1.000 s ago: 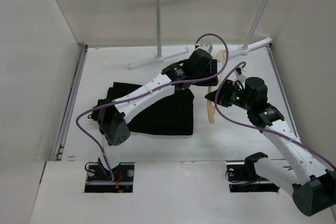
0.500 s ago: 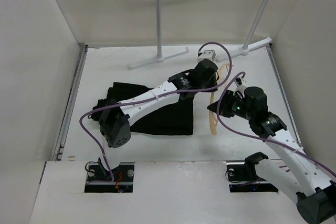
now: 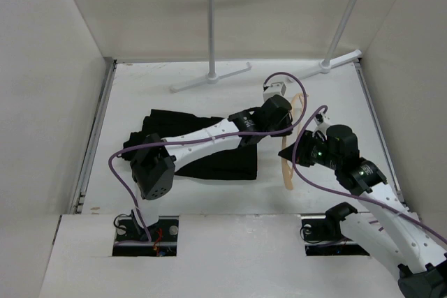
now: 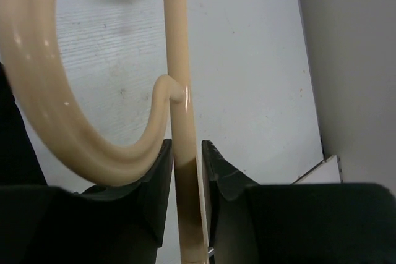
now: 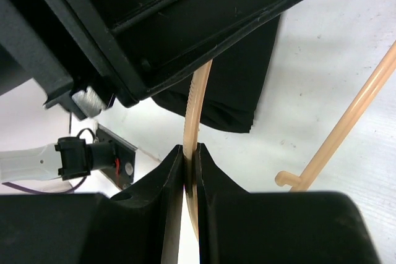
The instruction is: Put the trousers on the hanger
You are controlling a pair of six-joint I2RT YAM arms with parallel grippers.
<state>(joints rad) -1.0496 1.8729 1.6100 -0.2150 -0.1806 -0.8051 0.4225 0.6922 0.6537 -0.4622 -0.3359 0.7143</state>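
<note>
Top external view: the hanger (image 3: 284, 172) is held above the white table (image 3: 140, 88) right of centre. Its long side runs up and down the frame, and its curved end sits near the purple cable loops. Since a second ago it has moved toward the lower edge of the frame; its lower tip now reaches below the hem of the trousers (image 3: 230, 165). The trousers are spread flat, black, left of centre, just beside the hanger, and have kept their place.

In the left wrist view, the left claw (image 4: 185, 168) pinches the hanger's straight bar, one finger pressed against each side. The curved hook sweeps round in the left half of that frame.

In the right wrist view, the right claw (image 5: 190, 165) is squeezed onto a thin tan edge of the hanger. The straight bar crosses the right side of that frame, and the trousers lie behind, above centre.

Both claws have come down the frame with the hanger. The left arm (image 3: 202, 134) stretches across the trousers. A white rail stand (image 3: 211, 26) is at the top of the frame, well apart from the hanger.
</note>
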